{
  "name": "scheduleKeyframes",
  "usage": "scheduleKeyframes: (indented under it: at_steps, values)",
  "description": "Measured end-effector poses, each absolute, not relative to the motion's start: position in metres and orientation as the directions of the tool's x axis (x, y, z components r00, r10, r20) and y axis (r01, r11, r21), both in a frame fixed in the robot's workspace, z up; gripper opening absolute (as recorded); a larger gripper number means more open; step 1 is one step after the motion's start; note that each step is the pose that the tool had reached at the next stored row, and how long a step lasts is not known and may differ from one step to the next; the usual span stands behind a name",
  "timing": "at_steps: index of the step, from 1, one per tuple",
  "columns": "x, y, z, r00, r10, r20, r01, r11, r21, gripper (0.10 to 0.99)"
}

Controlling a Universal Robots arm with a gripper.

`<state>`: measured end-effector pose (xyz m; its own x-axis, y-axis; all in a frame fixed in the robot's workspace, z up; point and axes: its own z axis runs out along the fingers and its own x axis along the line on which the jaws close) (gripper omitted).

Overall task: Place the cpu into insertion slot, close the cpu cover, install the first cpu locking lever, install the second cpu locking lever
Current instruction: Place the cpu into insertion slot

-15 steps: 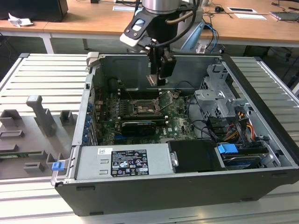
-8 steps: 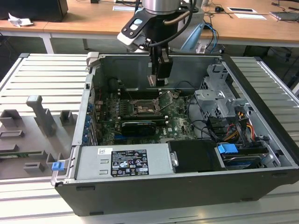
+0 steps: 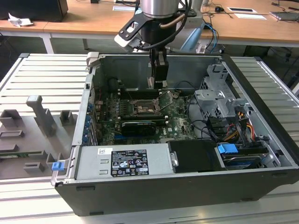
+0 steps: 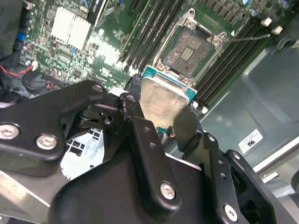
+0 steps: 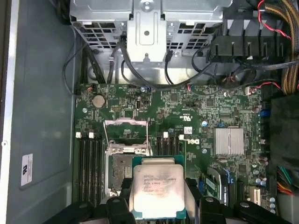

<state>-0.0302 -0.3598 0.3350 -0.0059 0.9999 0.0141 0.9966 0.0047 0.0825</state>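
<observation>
The cpu (image 5: pixel 156 186), a pale silver square on a green-edged base, is clamped between the black fingers of my gripper (image 5: pixel 159 207). In the second wrist view the same cpu (image 4: pixel 161 100) hangs tilted in the gripper (image 4: pixel 161 112), above and apart from the insertion slot (image 4: pixel 191 49), a dark square socket with a silvery rim. The chip hides part of the insertion slot (image 5: pixel 120 170) from the first wrist view. The cpu cover (image 5: pixel 126 135) stands flipped open beside the socket. In the exterior view my gripper (image 3: pixel 157 80) hovers over the insertion slot (image 3: pixel 144 108) inside the open case.
Long black memory slots (image 4: pixel 147 28) flank the socket. A thin locking lever (image 4: pixel 247 36) sticks out sideways. A metal drive cage (image 3: pixel 217 100), cables (image 3: pixel 243 128), a power supply (image 3: pixel 124 161) and the case walls (image 3: pixel 93 70) surround the board. A finned heatsink (image 5: pixel 229 141) sits nearby.
</observation>
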Motion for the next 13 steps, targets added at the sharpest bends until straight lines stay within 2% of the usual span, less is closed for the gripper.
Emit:
scheduleKeyframes:
  at_steps: [13]
  values:
    - [-0.037, -0.36, 0.31, -0.008, 1.0, 0.016, 0.996, 0.006, 0.088, 0.525]
